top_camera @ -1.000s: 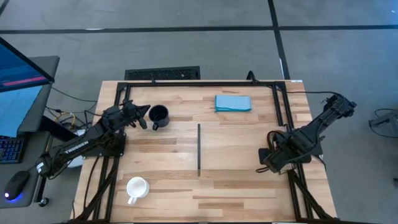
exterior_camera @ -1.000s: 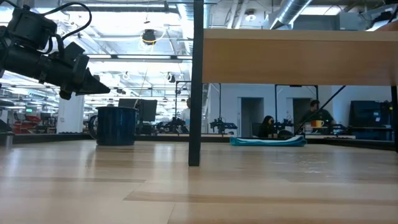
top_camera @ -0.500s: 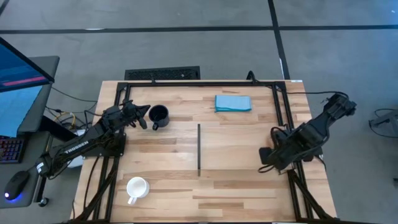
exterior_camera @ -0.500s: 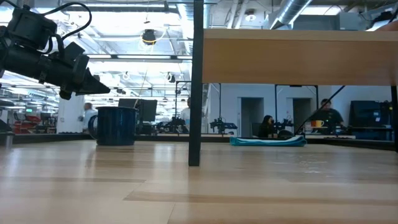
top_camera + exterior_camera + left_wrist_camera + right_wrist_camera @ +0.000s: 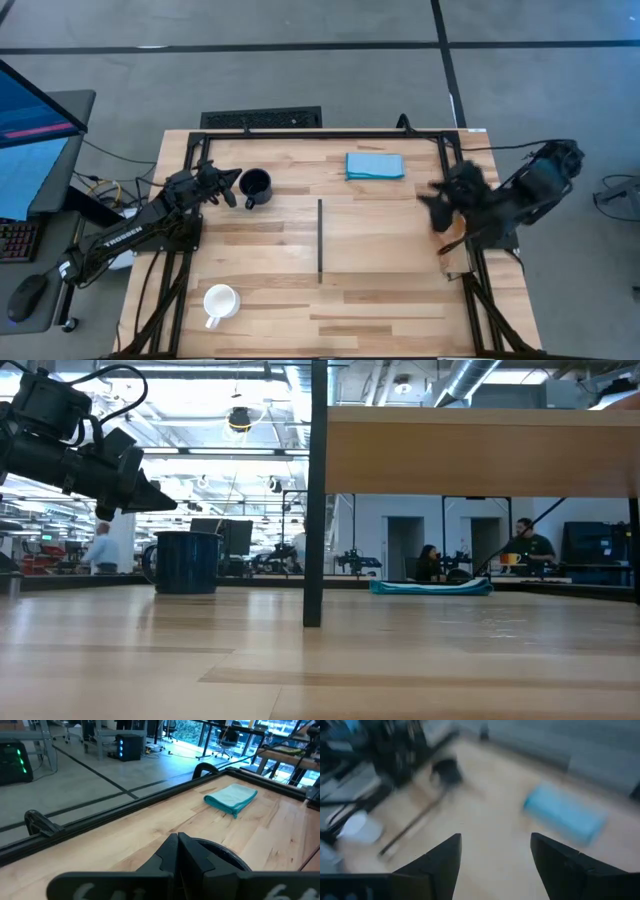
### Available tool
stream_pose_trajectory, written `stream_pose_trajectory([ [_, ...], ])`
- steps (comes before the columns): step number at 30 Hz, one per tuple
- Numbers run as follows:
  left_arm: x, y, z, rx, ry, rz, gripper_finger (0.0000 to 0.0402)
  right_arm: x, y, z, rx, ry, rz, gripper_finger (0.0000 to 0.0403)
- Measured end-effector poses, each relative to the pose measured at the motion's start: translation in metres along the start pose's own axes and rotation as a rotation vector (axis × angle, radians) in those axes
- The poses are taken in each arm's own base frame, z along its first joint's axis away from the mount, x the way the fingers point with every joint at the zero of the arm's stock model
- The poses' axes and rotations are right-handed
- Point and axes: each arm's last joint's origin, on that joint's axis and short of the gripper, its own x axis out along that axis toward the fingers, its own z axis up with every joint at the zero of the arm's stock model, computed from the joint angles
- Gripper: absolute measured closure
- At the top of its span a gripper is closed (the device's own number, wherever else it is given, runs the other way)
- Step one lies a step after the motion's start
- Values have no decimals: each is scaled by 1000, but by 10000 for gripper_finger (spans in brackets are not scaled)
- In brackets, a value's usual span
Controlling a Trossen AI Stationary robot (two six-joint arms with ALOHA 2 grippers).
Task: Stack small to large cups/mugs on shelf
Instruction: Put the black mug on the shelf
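The black mug (image 5: 256,185) stands upright on the table at the far left, also in the low view (image 5: 186,562). My left gripper (image 5: 233,186) is shut and hovers beside and a little above the mug's rim (image 5: 222,856). The white mug (image 5: 220,301) stands near the table's front left. The shelf (image 5: 480,455) is a raised pale plank with a black strip (image 5: 320,240) along its left edge. My right gripper (image 5: 445,196) is open, raised over the table's right side, with nothing between its fingers (image 5: 495,865). A small tan shape (image 5: 455,243), perhaps the wooden cup, shows beneath the right arm.
A folded blue cloth (image 5: 375,165) lies at the table's far middle. A black frame rail (image 5: 330,134) runs along the far edge. A black post (image 5: 313,490) holds up the shelf. People move in the room behind the table.
My right gripper has risen from low over the shelf's right end and swung toward the table's far edge, rolling as it went; it has stayed open. The tan shape now shows where the gripper was.
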Motion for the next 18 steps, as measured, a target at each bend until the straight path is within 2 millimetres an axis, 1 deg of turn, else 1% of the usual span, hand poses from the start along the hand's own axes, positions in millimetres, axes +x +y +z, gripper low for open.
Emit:
stream_pose_trajectory([
  [2,0,0,0,-14,0,0,401,-7,-14,8,-106,-121,-11,143],
  [5,0,0,0,-15,0,0,401,-17,-34,18,-239,-249,-42,143],
  [9,0,0,0,-19,0,0,401,-24,-64,20,-333,-367,-100,143],
  [12,0,0,0,-49,0,0,401,-25,-89,15,-339,-397,-109,143],
  [15,0,0,0,-68,-1,0,401,-20,-115,3,-317,-416,-110,143],
  [18,0,0,0,-69,-1,0,401,-13,-142,-12,-250,-425,-89,143],
])
